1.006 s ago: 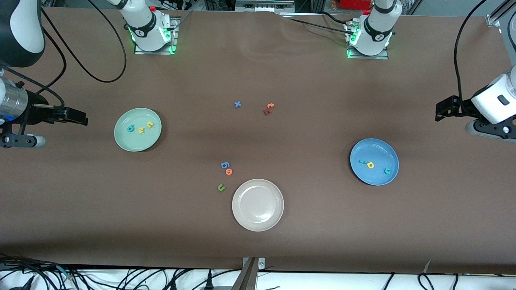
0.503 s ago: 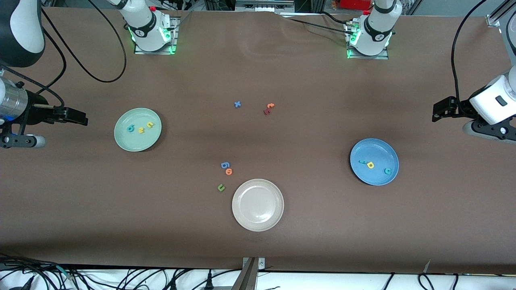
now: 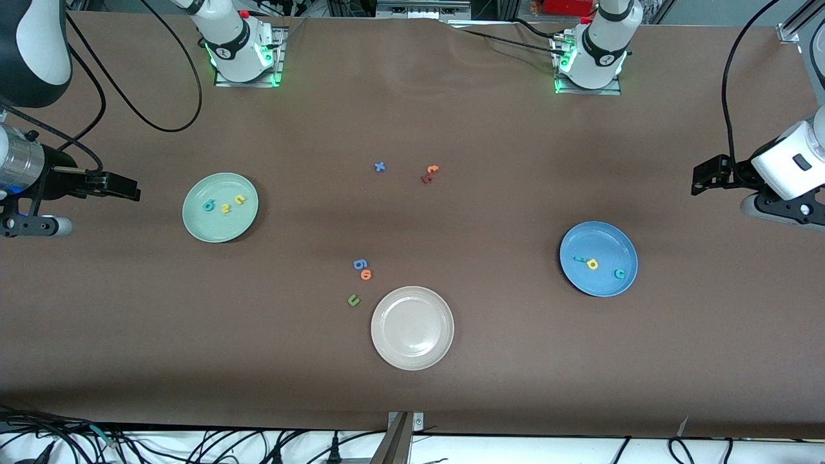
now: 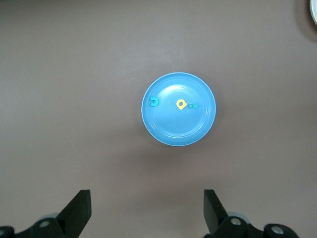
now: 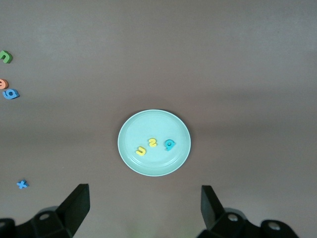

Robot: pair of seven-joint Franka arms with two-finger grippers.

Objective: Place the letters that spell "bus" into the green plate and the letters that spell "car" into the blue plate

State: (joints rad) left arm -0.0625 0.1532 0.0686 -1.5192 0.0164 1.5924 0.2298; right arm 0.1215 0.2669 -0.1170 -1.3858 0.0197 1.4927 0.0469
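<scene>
A brown counter (image 3: 515, 361) carries everything, with cables along its front edge. The beige-white plate (image 3: 412, 328) is the landmark. Just beside it, toward the right arm's end, lie a dark green u (image 3: 353, 299), an orange letter (image 3: 366, 275) and a blue 6-like piece (image 3: 359, 264). Farther from the camera than it, the blue plate (image 3: 606, 241) holds the teal c (image 3: 619, 273), yellow a (image 3: 592, 263) and teal r (image 3: 579, 260); the green plate (image 3: 206, 225) holds the teal b (image 3: 208, 206), yellow s (image 3: 225, 208) and yellow u (image 3: 240, 200). Both tools, left (image 3: 704, 175) and right (image 3: 122, 187), hang spread wide, empty, at the counter's ends.
</scene>
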